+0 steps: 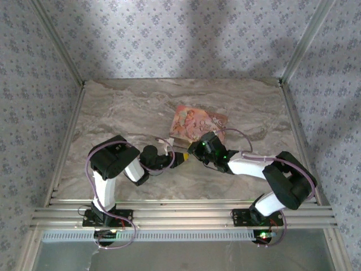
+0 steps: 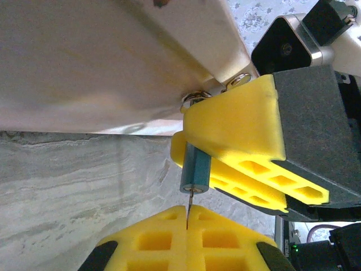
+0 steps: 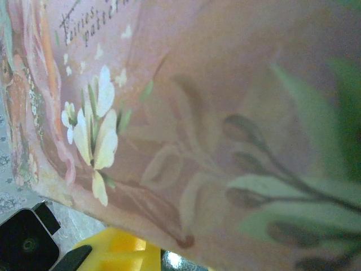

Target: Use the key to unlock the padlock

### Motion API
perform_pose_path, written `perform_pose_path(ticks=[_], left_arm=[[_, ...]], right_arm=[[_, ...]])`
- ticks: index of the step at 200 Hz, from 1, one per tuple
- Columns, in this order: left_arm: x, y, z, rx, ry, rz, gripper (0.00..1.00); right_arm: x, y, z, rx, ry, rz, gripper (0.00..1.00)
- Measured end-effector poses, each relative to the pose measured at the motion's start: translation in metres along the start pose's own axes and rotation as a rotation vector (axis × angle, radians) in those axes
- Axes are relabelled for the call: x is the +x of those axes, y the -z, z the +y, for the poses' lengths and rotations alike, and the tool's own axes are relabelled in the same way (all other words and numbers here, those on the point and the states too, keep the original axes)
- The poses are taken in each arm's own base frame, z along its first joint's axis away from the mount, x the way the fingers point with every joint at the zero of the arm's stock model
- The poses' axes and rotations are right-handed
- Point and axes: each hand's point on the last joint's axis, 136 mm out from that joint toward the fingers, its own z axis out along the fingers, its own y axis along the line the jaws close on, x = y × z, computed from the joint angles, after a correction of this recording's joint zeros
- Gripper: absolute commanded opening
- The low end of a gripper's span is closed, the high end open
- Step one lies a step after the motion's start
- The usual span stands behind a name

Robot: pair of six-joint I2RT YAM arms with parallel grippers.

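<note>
The small blue-green padlock (image 2: 196, 169) hangs from the metal loops (image 2: 194, 97) on the pink floral box (image 1: 194, 121). My right gripper (image 2: 185, 138) is shut on the padlock's body, with one yellow finger on each side. A thin metal key (image 2: 190, 199) sticks out from between the closed yellow fingers of my left gripper (image 2: 187, 210), and its tip sits in the keyhole at the padlock's bottom end. In the top view the left gripper (image 1: 183, 157) and the right gripper (image 1: 193, 150) meet at the box's near edge. One yellow finger (image 3: 113, 251) shows under the box's floral side (image 3: 186, 113).
The marble table (image 1: 124, 118) is bare to the left of and behind the box. Patterned walls (image 1: 180, 34) close in the back and both sides. Both arms' bases are bolted to an aluminium rail (image 1: 180, 217) that runs along the near edge.
</note>
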Motion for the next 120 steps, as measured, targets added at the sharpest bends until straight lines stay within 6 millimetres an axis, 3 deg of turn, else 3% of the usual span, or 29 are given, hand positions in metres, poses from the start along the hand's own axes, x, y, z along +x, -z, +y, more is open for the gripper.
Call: perform_pose_path(ticks=[120], left_arm=[[0.0019, -0.0022, 0.004, -0.019, 0.005, 0.037, 0.0]], right_arm=[[0.0048, -0.0063, -0.0038, 0.026, 0.023, -0.028, 0.0]])
